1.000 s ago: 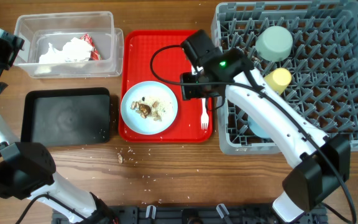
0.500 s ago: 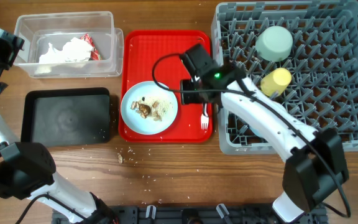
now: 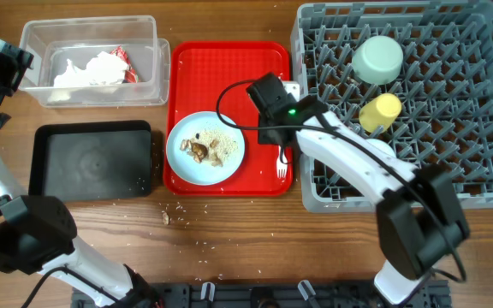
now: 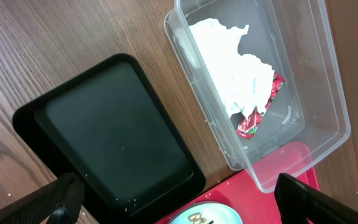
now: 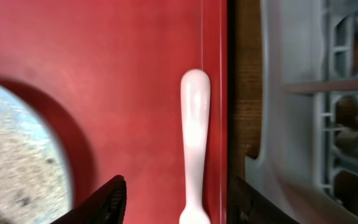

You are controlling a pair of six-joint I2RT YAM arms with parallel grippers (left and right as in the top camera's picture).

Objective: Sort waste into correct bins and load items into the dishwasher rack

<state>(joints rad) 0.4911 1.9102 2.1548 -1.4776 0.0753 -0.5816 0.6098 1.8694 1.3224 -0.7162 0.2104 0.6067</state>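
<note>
Right gripper (image 5: 180, 202) hovers over the flat red serving tray (image 3: 229, 68), jaws spread and holding nothing, one finger on each side of the white plastic fork (image 5: 194, 137). The fork lies flat on the tray, parallel to its right rim and just beside it, with the large grey lattice dishwasher rack (image 3: 400, 198) just past that rim. The handle end shows in the wrist view; the tines run out of frame. Step in hand looks like the fork pick. Judgement: there's little room for the outer finger between handle and raised tray rim, so come straight down, centred on the handle, tips almost touching the tray before closing. The handle is thin and slick, so close slowly and check it isn't tilted or sliding before lifting. Watch the rack wall when lifting. Left gripper (image 4: 179, 186) is parked over the shallow black rectangular tray (image 4: 117, 143) and clear plastic rectangular tub (image 4: 328, 87), fingers wide apart, nothing in them. The crumpled white napkin with red wrapper (image 4: 241, 81) is already in the tub. The light blue round plate (image 3: 187, 167) sits on the red tray with brown food scraps (image 3: 202, 150) on it.
</note>
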